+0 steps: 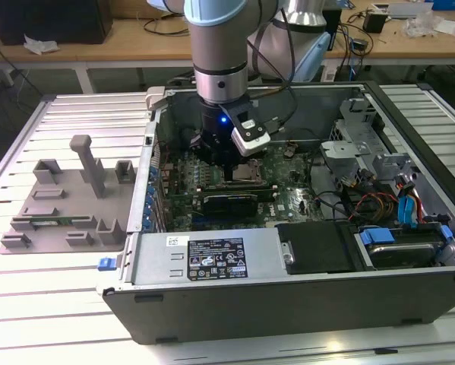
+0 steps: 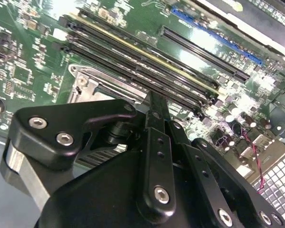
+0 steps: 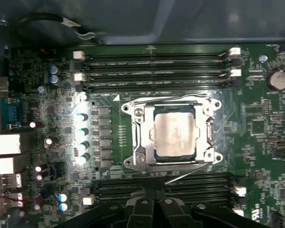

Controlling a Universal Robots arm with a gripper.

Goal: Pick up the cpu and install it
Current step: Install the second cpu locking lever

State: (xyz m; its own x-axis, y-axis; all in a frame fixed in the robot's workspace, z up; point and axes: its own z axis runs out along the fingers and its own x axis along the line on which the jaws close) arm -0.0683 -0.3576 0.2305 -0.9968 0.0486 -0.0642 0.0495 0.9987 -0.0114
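Cpu (image 3: 174, 135) seated in the metal-framed socket (image 3: 138, 137) of the green motherboard (image 3: 270, 137) in the first wrist view, silvery top plate up, memory slots (image 3: 154, 76) running along both sides of the socket. Claw (image 1: 229, 156) down inside the open computer case (image 1: 288, 289) in the exterior view, directly over the socket area; clenched shut, nothing seen held. Black claw linkage (image 2: 154, 156) close above the board in the second wrist view. Grey fixture tray (image 1: 64, 198) on the table (image 1: 52, 319), toward the exterior view's left of the case.
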